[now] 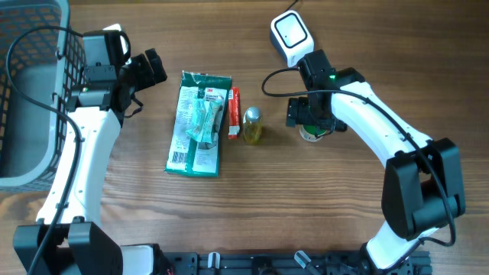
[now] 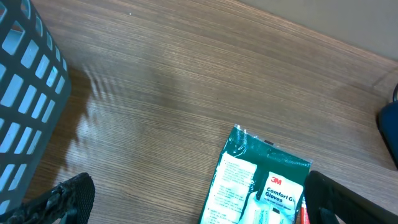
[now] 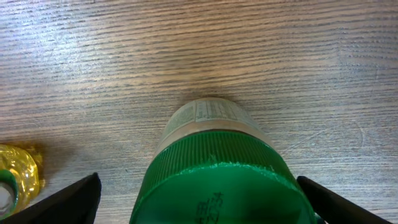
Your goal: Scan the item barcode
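A jar with a ribbed green lid (image 3: 217, 183) stands upright on the wooden table, its label showing below the lid. My right gripper (image 3: 198, 186) straddles it from above, open, with a gap between each finger and the lid. From overhead the jar (image 1: 312, 133) is mostly hidden under this gripper (image 1: 312, 121). A white barcode scanner (image 1: 290, 34) lies at the back, its cable running off behind it. My left gripper (image 1: 151, 67) hovers open and empty, left of a green glove package (image 1: 199, 124); in its own view the package (image 2: 261, 186) lies near the right finger.
A red tube (image 1: 234, 113) and a small yellow bottle (image 1: 252, 126) lie between the package and the jar. The yellow bottle (image 3: 15, 177) is close to my right gripper's left finger. A grey plastic basket (image 1: 30, 92) stands at the left edge.
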Robot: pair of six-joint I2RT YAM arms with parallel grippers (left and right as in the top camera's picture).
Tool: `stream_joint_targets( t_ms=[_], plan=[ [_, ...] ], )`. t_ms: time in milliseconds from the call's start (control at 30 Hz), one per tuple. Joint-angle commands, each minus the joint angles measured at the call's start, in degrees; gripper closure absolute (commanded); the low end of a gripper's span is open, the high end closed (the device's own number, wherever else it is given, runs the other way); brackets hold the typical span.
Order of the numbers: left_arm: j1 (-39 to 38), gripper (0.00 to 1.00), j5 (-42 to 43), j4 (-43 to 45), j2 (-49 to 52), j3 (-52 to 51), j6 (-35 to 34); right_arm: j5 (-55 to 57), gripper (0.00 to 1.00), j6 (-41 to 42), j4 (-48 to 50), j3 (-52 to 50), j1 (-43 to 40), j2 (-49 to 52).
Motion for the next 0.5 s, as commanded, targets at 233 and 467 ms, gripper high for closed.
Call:
stream_joint_targets(
  t_ms=[233,467],
  plan=[
    [0.24,0.00,-0.57,0.00,0.00,0.37,0.50,-0.02,0.12,2.58,0.76,-0.55,-0.09,2.93],
    [0.24,0.00,-0.57,0.00,0.00,0.37,0.50,0.00,0.14,2.93,1.25,-0.55,-0.09,4.70]
  ],
)
